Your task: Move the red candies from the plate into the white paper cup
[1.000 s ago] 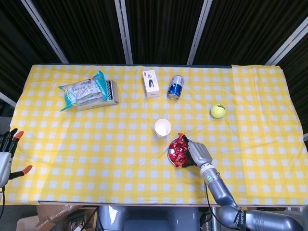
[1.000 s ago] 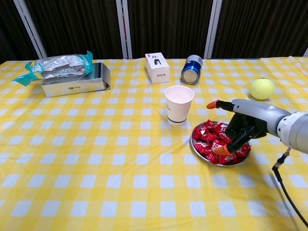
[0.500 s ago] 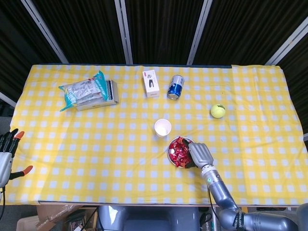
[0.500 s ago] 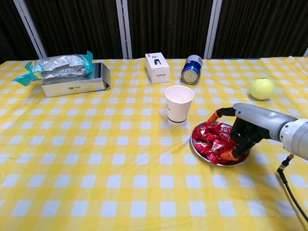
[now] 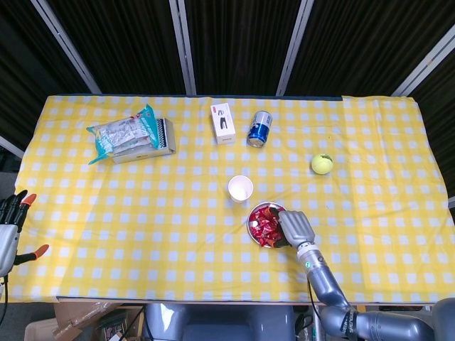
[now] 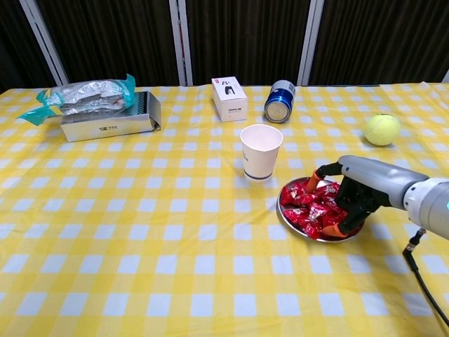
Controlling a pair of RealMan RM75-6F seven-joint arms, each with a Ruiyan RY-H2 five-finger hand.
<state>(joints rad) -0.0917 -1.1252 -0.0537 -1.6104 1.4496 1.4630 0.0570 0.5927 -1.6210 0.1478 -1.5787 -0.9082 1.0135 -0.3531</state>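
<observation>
**Desk:** Where is your right hand [image 6: 349, 199]?

**Floor:** Your right hand is down on the plate [image 6: 286, 213], fingers curled into the heap of red candies [image 6: 309, 205]. The orange fingertips [image 6: 311, 184] press among the wrappers at the far and near edges of the pile. Whether it actually grips a candy I cannot tell; the palm hides the contact in the head view, and the chest view shows only fingers bent into the heap.

**Desk:** And the candies themselves?

**Floor:** All the ones you can see lie in the round metal plate, piled toward the hand's side. The plate sits on the yellow checked tablecloth [image 6: 140, 239], just beside and in front of the white paper cup [image 6: 261, 150].

**Desk:** What is in the cup?

**Floor:** It stands upright, mouth open. From above its inside looks white; no candy shows in it.

**Desk:** Your other hand?

**Floor:** Your left hand [image 5: 8, 226] hangs off the table's left edge in the head view, fingers spread, holding nothing.

**Desk:** The rest of the table?

**Floor:** A blue can [image 6: 280, 100] lies on its side at the back, a small white box [image 6: 229, 98] stands beside it, and a tennis ball [image 6: 382, 129] sits well to the right. At far left a crinkled snack bag [image 6: 84, 95] lies on top of a flat box [image 6: 109, 121].
</observation>
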